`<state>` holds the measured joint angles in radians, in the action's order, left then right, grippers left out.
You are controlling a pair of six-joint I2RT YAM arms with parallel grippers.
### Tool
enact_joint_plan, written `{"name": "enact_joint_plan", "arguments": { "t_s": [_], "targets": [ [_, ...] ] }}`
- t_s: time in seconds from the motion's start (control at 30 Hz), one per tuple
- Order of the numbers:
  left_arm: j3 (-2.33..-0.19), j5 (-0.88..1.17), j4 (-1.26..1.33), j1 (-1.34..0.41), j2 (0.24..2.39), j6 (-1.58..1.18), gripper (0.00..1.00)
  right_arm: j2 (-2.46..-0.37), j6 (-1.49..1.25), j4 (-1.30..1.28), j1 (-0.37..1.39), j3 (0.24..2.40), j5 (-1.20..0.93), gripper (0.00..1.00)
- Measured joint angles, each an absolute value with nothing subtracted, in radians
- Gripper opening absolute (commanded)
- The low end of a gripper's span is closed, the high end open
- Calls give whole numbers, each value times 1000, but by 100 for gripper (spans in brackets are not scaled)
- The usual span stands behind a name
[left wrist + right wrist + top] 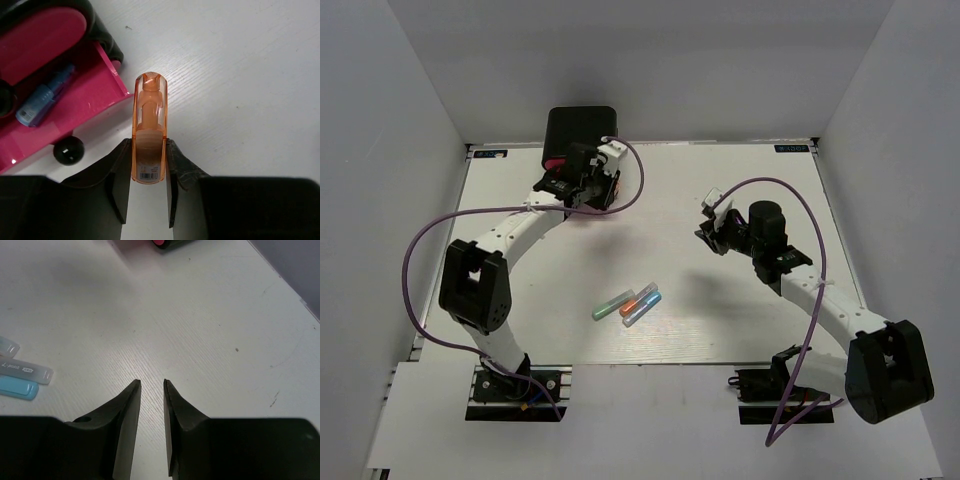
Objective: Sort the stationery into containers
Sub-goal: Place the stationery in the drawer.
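Orange translucent plastic capsule (149, 107) is pinched between the fingers (118, 175) of my left hand (148, 150), just beside the pulled-out pink drawer (102, 87) of the glossy black box (578, 122), where a blue capsule (44, 99) lies. My right hand (151, 386) hangs over the white bench (225, 340), narrowly parted, holding nothing.

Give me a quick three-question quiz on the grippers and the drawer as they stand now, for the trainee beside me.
1. True or false: the left gripper is shut on an orange capsule.
2. What lies in the open pink drawer? A) a blue capsule B) a pair of scissors C) nothing
3. What is between the right gripper's fingers?
Key: 1 true. 2 A. 3 Nothing; its jaws stand slightly apart over the white table.
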<state>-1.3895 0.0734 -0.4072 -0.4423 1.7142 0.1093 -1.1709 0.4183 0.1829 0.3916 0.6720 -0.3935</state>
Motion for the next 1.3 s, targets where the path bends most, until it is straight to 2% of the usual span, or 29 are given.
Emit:
{"name": "enact_joint_plan", "arguments": {
  "t_s": [0.63, 1.07, 1.3],
  "targets": [
    [-1400, 92, -218, -362, 1730, 372, 16, -1168, 429, 183, 385, 672, -411, 31],
    [-1364, 40, -148, -328, 1765, 414, 19, -1147, 430, 183, 376, 669, -423, 31],
    [-1364, 36, -135, -323, 1789, 412, 27, -1143, 429, 183, 373, 657, -430, 31]
  ]
}}
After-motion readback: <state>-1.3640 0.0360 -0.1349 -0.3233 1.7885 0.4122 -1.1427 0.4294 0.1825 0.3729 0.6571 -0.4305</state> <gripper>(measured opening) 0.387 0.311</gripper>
